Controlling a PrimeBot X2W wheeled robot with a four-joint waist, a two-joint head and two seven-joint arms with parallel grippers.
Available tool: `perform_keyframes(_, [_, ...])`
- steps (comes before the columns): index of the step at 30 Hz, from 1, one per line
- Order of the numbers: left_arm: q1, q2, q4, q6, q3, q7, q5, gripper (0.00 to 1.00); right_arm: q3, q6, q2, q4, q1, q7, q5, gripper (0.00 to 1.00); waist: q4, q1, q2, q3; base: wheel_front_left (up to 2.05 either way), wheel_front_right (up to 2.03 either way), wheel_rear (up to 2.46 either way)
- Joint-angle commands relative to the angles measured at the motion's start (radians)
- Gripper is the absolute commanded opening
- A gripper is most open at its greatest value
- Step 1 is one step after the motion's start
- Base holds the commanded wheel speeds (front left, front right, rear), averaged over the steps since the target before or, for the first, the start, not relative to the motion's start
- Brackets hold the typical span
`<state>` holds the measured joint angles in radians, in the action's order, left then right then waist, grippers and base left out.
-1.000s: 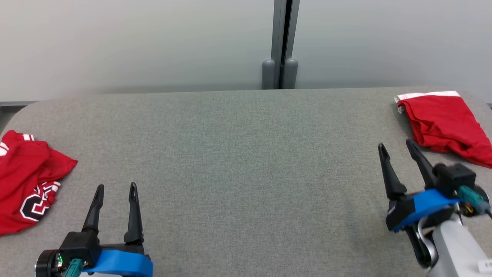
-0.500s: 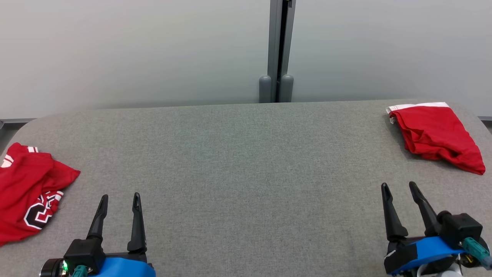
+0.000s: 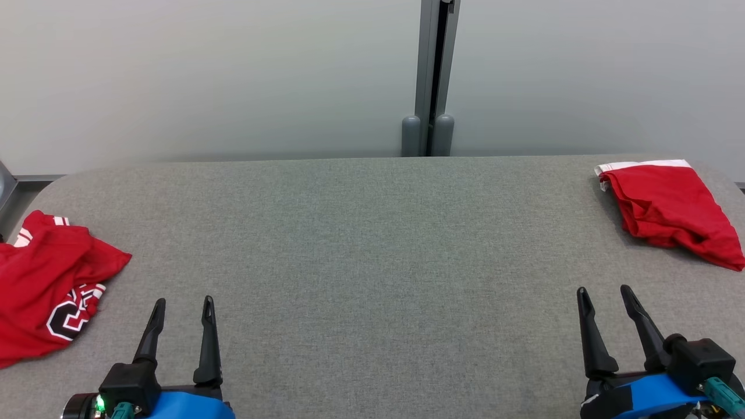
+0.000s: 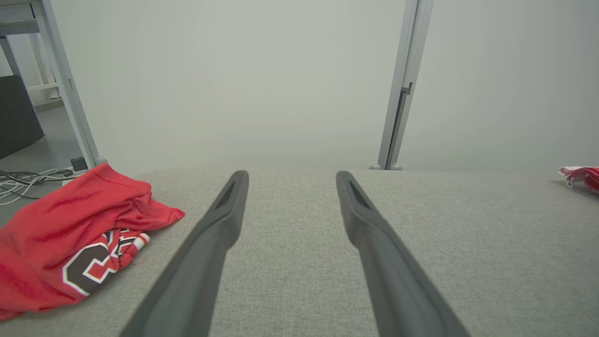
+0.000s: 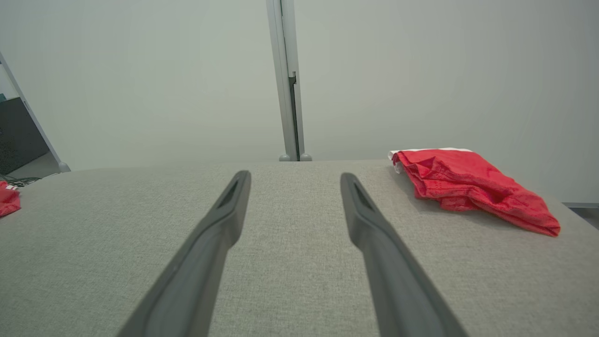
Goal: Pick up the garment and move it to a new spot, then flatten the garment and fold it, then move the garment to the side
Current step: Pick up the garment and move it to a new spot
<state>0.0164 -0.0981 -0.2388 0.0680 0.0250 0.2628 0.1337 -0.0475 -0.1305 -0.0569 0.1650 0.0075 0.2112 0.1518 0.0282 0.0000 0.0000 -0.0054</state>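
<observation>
Low over table (image 3: 372, 244), left gripper (image 3: 183, 302), right gripper (image 3: 603, 290), pointing forward, jaws spread, empty

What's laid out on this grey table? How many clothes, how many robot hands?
Red garments: 2 (printed jersey, white-edged garment)
Robot hands: 2 (left hand, right hand), both open and holding nothing
Total: 4

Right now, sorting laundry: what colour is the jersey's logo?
Black with white edging; the logo shows best in the left wrist view.
</observation>
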Motion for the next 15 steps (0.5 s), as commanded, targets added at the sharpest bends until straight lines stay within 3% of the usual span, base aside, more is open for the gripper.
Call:
perform_keyframes(1, [-0.004,-0.005,-0.003,-0.001,0.004,0.003,0.006,1.0,-0.003,-0.001,0.003,-0.011,0.015,-0.005,-0.006,1.0,0.001,0.0,0.0,0.0,0.0,0.0,0.0])
perform_keyframes(15, [-0.017,-0.005,-0.009,-0.008,0.007,0.003,0.005,1.0,-0.002,-0.001,0.007,-0.033,0.027,-0.024,-0.012,1.0,0.017,0.0,0.0,-0.002,0.0,0.0,0.0])
